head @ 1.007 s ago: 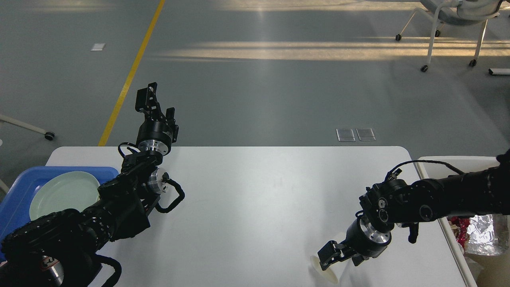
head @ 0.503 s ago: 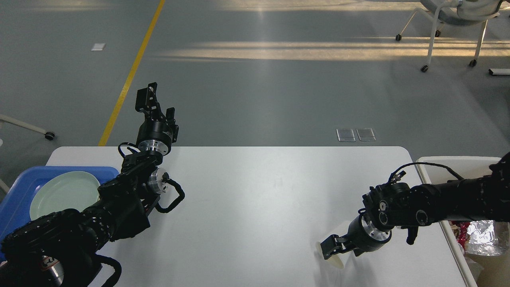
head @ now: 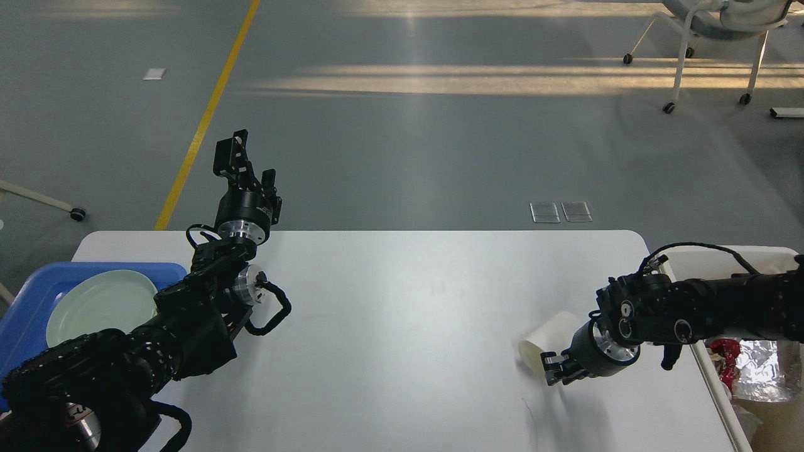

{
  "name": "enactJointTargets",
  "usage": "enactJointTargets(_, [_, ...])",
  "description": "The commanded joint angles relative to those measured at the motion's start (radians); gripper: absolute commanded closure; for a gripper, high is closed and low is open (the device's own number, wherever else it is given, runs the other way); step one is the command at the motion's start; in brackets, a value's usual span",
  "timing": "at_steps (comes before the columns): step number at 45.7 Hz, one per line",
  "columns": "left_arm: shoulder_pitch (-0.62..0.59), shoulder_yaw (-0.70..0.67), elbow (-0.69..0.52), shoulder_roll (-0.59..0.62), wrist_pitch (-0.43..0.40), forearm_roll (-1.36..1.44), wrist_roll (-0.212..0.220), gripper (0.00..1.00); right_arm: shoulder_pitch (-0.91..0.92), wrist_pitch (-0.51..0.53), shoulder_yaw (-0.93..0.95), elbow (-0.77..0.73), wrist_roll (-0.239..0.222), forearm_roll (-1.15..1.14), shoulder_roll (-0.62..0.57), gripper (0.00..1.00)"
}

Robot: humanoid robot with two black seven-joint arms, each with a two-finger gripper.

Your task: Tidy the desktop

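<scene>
Now | right pincer [head: 553, 370] closed beside smooth white paper cup [head: 546, 342] | left pincer [head: 242, 157] spread

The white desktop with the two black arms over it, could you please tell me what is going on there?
The robot is clearing the large white desktop. Its right pincer is closed beside a small white paper cup, tilted on its side, near the table's right edge, beside the cream-white rectangular bin that already holds crumpled foil and red wrappers. The left pincer is raised past the table's far edge, left of centre, open and holding nothing. A pale green round plate lies in the blue plastic tray at the left.
</scene>
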Motion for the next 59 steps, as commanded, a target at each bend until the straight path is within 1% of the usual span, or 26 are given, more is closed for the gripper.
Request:
enactJointTargets(1, [-0.001,0.000,0.000,0.000,0.000,0.000,0.000,0.02,0.000,0.005,-0.001,-0.014,0.002,0.000,0.000,0.93])
enactJointTargets(5, [0.000,0.000,0.000,0.000,0.000,0.000,0.000,0.02,0.000,0.005,-0.001,-0.020,0.004,0.000,0.000,0.99])
enactJointTargets(11, [0.000,0.000,0.000,0.000,0.000,0.000,0.000,0.02,0.002,0.006,-0.008,-0.020,0.004,0.000,-0.002,0.99])
enactJointTargets(15, [0.000,0.000,0.000,0.000,0.000,0.000,0.000,0.02,0.013,0.025,-0.018,-0.015,0.004,0.004,-0.009,0.96])
enactJointTargets(17, [0.000,0.000,0.000,0.000,0.000,0.000,0.000,0.02,0.026,0.051,-0.021,-0.009,0.007,0.006,-0.025,0.93])
enactJointTargets(21, [-0.001,0.000,0.000,0.000,0.000,0.000,0.000,0.02,0.075,0.112,-0.014,0.003,0.013,0.008,-0.058,0.93])
enactJointTargets(23, [0.000,0.000,0.000,0.000,0.000,0.000,0.000,0.02,0.094,0.135,-0.012,0.014,0.025,0.008,-0.066,0.91])
enactJointTargets(25, [0.000,0.000,0.000,0.000,0.000,0.000,0.000,0.02,0.131,0.143,-0.011,0.019,0.035,0.009,-0.077,0.85])
enactJointTargets(28, [0.000,0.000,0.000,0.000,0.000,0.000,0.000,0.02,0.166,0.137,-0.004,0.008,0.035,0.024,-0.086,0.72])
enactJointTargets(31, [0.000,0.000,0.000,0.000,0.000,0.000,0.000,0.02,0.198,0.132,0.003,-0.016,0.033,0.052,-0.091,0.53])
enactJointTargets(33, [0.000,0.000,0.000,0.000,0.000,0.000,0.000,0.02,0.223,0.132,0.005,-0.044,0.030,0.075,-0.089,0.43])
enactJointTargets(37, [0.000,0.000,0.000,0.000,0.000,0.000,0.000,0.02,0.247,0.134,0.005,-0.116,0.022,0.147,-0.086,0.26])
enactJointTargets(39, [-0.001,0.000,0.000,0.000,0.000,0.000,0.000,0.02,0.249,0.132,0.005,-0.147,0.021,0.208,-0.080,0.21])
enactJointTargets(42, [0.000,0.000,0.000,0.000,0.000,0.000,0.000,0.02,0.253,0.137,0.003,-0.187,0.013,0.322,-0.071,0.18])
enactJointTargets(46, [0.000,0.000,0.000,0.000,0.000,0.000,0.000,0.02,0.256,0.149,0.000,-0.211,0.007,0.454,-0.045,0.10])
enactJointTargets(51, [0.000,0.000,0.000,0.000,0.000,0.000,0.000,0.02,0.296,0.169,-0.012,-0.199,0.004,0.526,-0.032,0.08])
enactJointTargets(54, [0.000,0.000,0.000,0.001,0.000,0.000,0.000,0.02,0.345,0.248,-0.012,-0.193,-0.002,0.552,-0.037,0.08])
enactJointTargets(59, [0.000,0.000,0.000,0.000,0.000,0.000,0.000,0.02,0.443,0.457,-0.009,-0.165,-0.013,0.597,-0.087,0.09])
